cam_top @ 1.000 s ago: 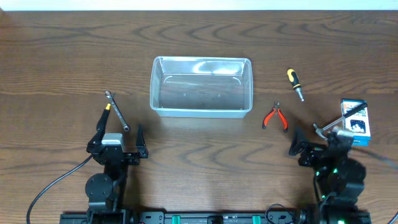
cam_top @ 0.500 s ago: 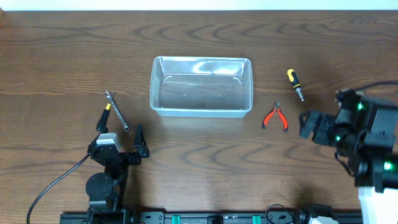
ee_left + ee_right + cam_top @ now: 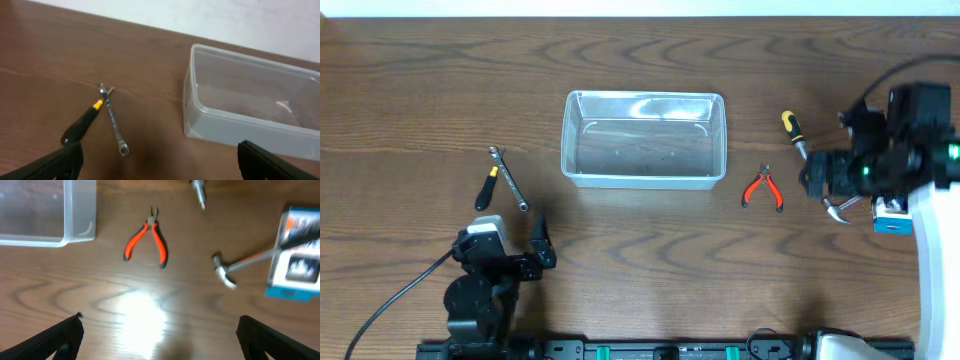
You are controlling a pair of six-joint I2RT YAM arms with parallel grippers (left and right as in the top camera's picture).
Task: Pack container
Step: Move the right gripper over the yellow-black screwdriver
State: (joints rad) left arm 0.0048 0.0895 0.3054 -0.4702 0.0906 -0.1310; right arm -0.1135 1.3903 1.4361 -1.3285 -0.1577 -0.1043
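Right gripper (image 3: pixel 160 330): we log it swung out from the near edge within the last second to hang over the hammer (image 3: pixel 235 267) and box (image 3: pixel 297 255), jaws apart and empty, so we judge a first pick is being lined up. Left gripper (image 3: pixel 160 165): drawn back a little, jaws apart, empty. Container (image 3: pixel 643 140): middle of the desk (image 3: pixel 420 80), nothing in it; pliers (image 3: pixel 762 188) and screwdriver (image 3: pixel 793 134) to its right, wrench (image 3: pixel 507 179) to its left, and the hammer's handle lies across the box, which may hamper a grasp.
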